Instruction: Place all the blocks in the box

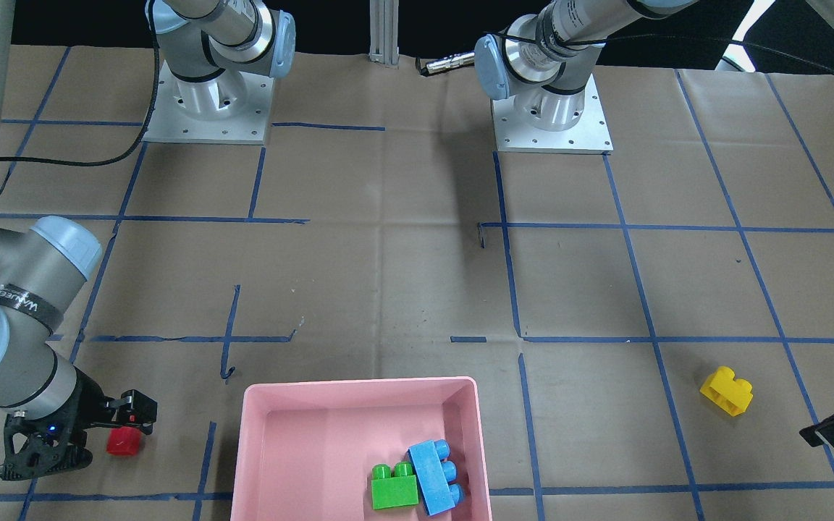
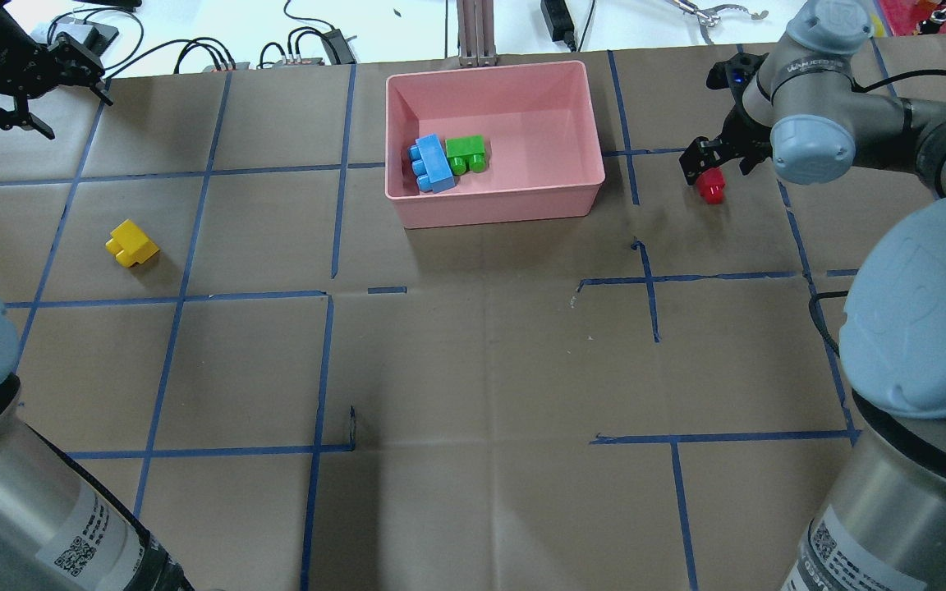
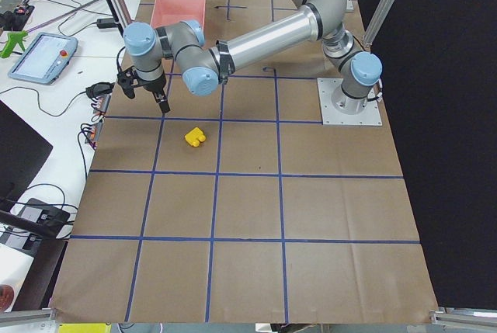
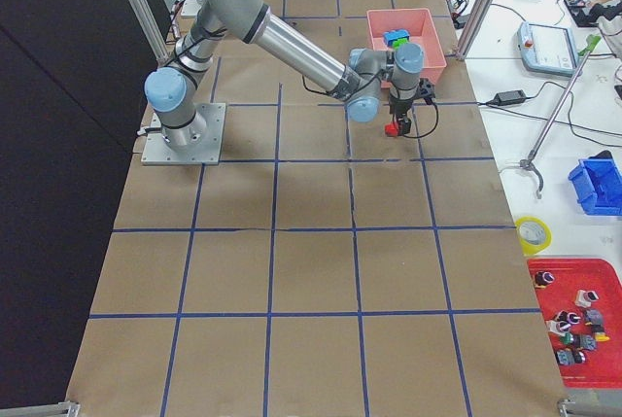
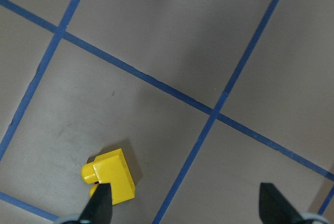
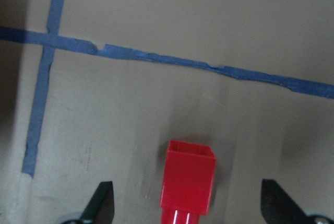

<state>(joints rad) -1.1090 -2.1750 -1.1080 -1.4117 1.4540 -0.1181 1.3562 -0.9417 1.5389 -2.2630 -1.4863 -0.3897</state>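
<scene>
The pink box (image 2: pixel 493 215) stands at the far middle of the table, with the light blue block (image 2: pixel 432 162) and the green block (image 2: pixel 466 153) side by side in it. The red block (image 2: pixel 710 187) lies on its side on the paper to the right of the box. My right gripper (image 2: pixel 715 164) is open just over it. In the right wrist view the red block (image 6: pixel 188 182) sits between the spread fingers (image 6: pixel 102 203), not touching them. The yellow block (image 2: pixel 132 244) lies at the left. My left gripper (image 2: pixel 38 111) is open and empty, raised beyond it; its wrist view shows the yellow block (image 5: pixel 112 174) by one fingertip.
The table is covered in brown paper with a grid of blue tape. Both arm bases (image 1: pixel 551 108) are bolted at the robot's side. Cables and tools (image 2: pixel 309 41) lie past the far edge behind the box.
</scene>
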